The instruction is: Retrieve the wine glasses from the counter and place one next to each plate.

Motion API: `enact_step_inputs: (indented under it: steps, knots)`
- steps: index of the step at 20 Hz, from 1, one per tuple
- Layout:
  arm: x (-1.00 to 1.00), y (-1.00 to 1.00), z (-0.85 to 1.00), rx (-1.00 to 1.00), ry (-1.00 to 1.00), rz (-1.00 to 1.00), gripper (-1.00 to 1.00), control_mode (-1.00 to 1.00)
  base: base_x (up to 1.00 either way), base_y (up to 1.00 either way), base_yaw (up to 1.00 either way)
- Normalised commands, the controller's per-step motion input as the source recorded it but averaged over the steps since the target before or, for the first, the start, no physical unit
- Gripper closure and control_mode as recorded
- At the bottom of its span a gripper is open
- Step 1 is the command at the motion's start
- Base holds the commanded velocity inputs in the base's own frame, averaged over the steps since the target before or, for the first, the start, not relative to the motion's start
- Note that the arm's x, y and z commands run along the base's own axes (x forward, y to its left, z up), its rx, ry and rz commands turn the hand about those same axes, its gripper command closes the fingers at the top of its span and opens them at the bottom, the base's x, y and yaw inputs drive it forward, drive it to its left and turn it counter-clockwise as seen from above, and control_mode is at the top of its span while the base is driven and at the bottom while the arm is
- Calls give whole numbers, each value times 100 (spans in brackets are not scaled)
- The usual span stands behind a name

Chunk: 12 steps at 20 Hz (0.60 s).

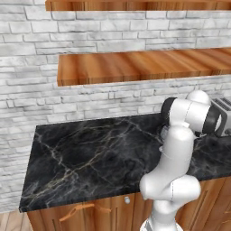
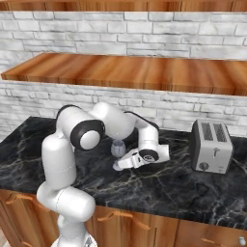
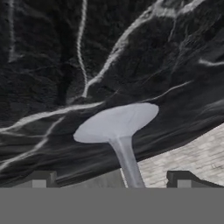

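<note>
Wine glass (image 3: 119, 131) retrieval is the step in hand: the first pick-up is judged to be at the approach stage, with nothing lifted yet. In the hand view, the two finger tips (image 3: 38, 179) are seen spread at their widest at the bottom, at about 7 and 5 o'clock, with nothing gripped between them. The glass's thin stem rises between them at 6 o'clock, touching neither, and its round foot is seen flat on the black marble counter (image 2: 183, 183) just beyond, toward 12 o'clock. In the right base view the gripper (image 2: 118, 165) is held low over the counter, with the rounded bowl of the glass (image 2: 117, 148) just to the left of it, at about 10 o'clock. Next, the jaws are expected to be closed on the stem, then raised straight up; a slip or tip of the thin stem is the likely risk. Farther off, at 3 o'clock, a toaster (image 2: 211, 146) is seen standing well apart.
</note>
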Motion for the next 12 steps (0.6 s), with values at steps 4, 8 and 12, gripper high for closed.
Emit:
enact_step_inputs:
  steps: [4, 8, 12]
  knots:
    - [-4, 1, 0, 0, 0, 0, -100, -100, 0, 0, 0]
    - [-23, 0, 0, 0, 0, -1, -100, -100, 0, 0, 0]
    - [-14, 4, 0, 0, 0, -2, -100, -100, 0, 0, 0]
